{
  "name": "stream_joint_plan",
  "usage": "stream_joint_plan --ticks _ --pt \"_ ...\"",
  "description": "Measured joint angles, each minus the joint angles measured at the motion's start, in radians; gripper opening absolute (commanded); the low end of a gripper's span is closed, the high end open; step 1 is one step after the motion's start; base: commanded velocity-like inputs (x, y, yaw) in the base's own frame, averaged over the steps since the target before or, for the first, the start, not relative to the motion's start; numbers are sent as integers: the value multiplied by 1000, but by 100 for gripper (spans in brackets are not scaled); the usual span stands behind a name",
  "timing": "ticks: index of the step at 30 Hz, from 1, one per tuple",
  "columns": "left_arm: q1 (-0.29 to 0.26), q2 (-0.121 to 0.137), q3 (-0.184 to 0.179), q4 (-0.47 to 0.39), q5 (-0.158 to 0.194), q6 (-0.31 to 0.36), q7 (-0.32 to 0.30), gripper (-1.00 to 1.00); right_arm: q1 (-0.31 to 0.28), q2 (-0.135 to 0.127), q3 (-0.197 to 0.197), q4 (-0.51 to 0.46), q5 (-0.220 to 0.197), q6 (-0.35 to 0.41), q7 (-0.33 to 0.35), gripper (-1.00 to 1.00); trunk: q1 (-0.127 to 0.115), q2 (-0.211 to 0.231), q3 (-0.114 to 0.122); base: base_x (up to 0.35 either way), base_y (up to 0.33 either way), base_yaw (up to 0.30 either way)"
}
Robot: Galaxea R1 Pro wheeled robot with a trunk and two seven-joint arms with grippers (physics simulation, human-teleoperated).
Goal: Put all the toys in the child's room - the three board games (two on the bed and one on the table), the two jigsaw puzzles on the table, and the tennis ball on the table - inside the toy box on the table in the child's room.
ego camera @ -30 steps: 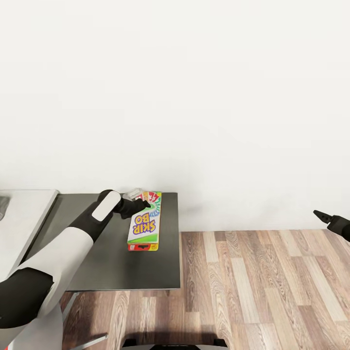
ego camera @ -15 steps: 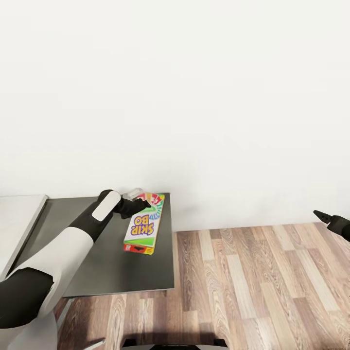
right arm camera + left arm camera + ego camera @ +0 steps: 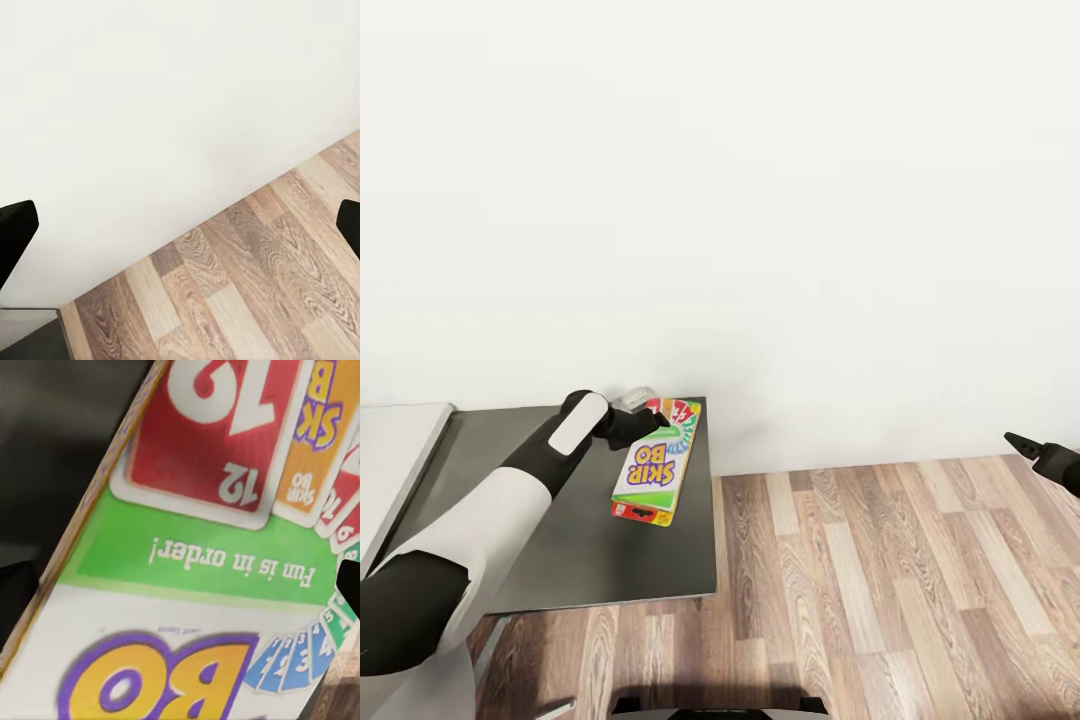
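Still unboxed: Skip-Bo game on dark worktop

Left pincer (image 3: 651,421) sat over the far end of the Skip-Bo box (image 3: 653,463), fingertips spread wide on both long edges in the left wrist view; grip not confirmed. Box lay flat near the worktop (image 3: 560,540) far right corner. Right pincer (image 3: 1028,446) hung over floor, wide apart, holding nothing. Judged best: close squarely across the width, lift level.

game box (image 3: 652,465): white, green band, red cards, purple-yellow lettering; table (image 3: 560,560) dark grey; floor (image 3: 900,590) brown wood planks; wall (image 3: 760,200) white
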Motion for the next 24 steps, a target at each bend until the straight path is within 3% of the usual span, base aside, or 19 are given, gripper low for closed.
stream_joint_plan --ticks 17,24 --pt "15 0 2 -2 0 0 0 100 0 2 1 0 0 0 0 100 0 0 0 0 0 -4" --pt "15 -2 1 -2 -1 0 0 100 0 3 1 0 -1 0 0 100 0 0 0 0 0 -166"
